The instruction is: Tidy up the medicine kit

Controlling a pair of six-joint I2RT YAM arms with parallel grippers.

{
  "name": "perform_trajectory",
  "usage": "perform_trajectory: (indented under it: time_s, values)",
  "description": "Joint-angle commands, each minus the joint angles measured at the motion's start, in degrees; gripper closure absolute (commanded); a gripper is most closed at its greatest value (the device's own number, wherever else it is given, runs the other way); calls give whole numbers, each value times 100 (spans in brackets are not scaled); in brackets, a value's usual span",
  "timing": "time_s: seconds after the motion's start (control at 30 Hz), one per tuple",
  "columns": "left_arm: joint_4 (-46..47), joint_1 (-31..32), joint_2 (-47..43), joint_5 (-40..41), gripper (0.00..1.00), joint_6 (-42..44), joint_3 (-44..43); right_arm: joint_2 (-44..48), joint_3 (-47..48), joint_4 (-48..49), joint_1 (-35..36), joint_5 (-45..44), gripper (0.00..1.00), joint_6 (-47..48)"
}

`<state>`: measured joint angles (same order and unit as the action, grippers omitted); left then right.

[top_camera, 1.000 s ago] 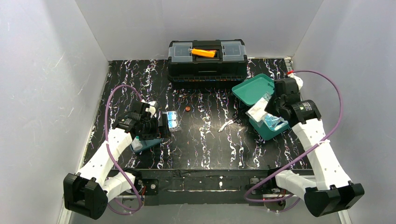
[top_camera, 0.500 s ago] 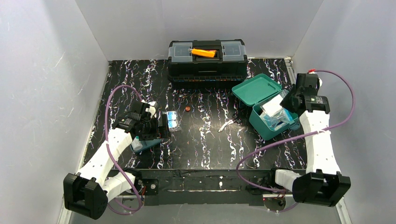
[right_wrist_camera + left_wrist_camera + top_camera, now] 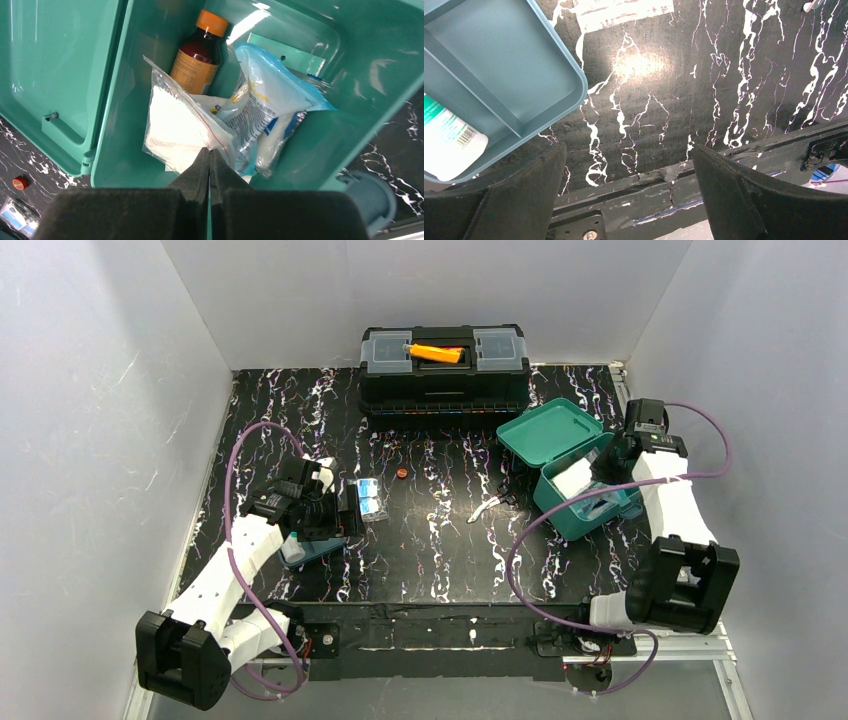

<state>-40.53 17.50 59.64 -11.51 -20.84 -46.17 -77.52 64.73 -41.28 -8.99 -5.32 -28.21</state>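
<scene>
Black, white-veined table (image 3: 440,540), white walls (image 3: 120,390) on 3 sides; medicine kit (image 3: 562,522) at R edge, lid open; R gripper (image 3: 210,152) clenched on clear zip bag (image 3: 175,125) inside kit; L gripper (image 3: 628,150) spread wide, empty, over table by teal tray (image 3: 499,75); white bottle (image 3: 449,145) in tray cut off by frame; brown bottle (image 3: 196,57) partly hidden behind bag.

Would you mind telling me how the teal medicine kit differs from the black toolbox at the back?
The medicine kit is teal; the toolbox is black with an orange object on top. The medicine kit is the smaller, the toolbox clearly larger. The medicine kit's lid stands open, while the toolbox is shut. Both are lidded boxes resting on the table.
</scene>
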Motion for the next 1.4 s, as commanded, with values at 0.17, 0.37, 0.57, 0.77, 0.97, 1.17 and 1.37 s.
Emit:
perform_trajectory:
  time_s: [0.17,0.37,0.57,0.77,0.97,1.17,1.37]
  values:
    - [-122,28,-43,96,2,-8,-116,-680,-57,557,-41,119,99,-130]
    - [-133,27,-12,96,2,-8,-120,-866,40,563,-41,6,82,-124]
    - [-139,24,27,89,2,-1,-129,-750,385,241,-48,-272,55,-45]
    - [-139,28,55,87,2,0,-138,-343,759,-21,-34,-225,49,45]
    - [-144,21,95,64,2,6,-141,82,1133,-291,4,52,41,255]
    - [-148,20,107,95,2,1,-146,509,1285,-337,508,328,36,550]
    - [-154,29,118,121,2,0,-153,670,1596,-525,1769,-250,30,804]
